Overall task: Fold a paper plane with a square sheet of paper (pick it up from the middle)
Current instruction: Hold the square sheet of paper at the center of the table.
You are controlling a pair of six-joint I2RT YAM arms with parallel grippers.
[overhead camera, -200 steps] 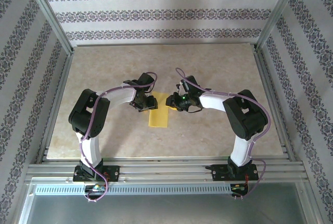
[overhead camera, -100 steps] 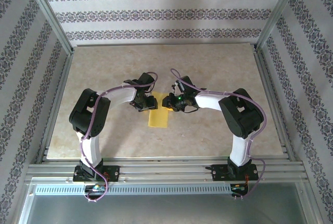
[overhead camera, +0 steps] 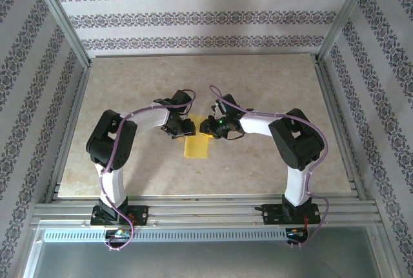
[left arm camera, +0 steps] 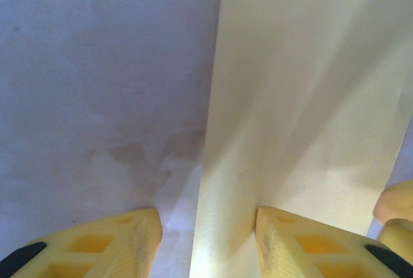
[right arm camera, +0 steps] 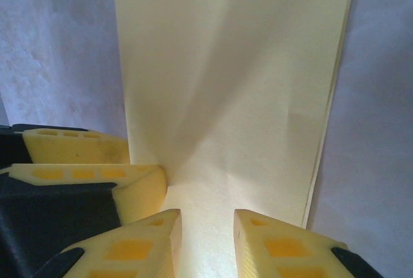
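Right wrist: smooth, faintly creased yellow paper (right arm camera: 239,97)

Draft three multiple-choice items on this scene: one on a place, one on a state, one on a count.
1. Where does the folded yellow paper sheet lie?
A. far right corner
B. middle of the beige marble-look table
C. against the wall
2. The left gripper is:
A. open
B. shut on the paper
C. shut, empty
3. How many grippers are at the sheet's middle?
A. one
B. three
C. two

B: it lies centred between the arms.
A: its jaws stand apart astride a paper edge.
C: the left gripper and the right gripper are both there.
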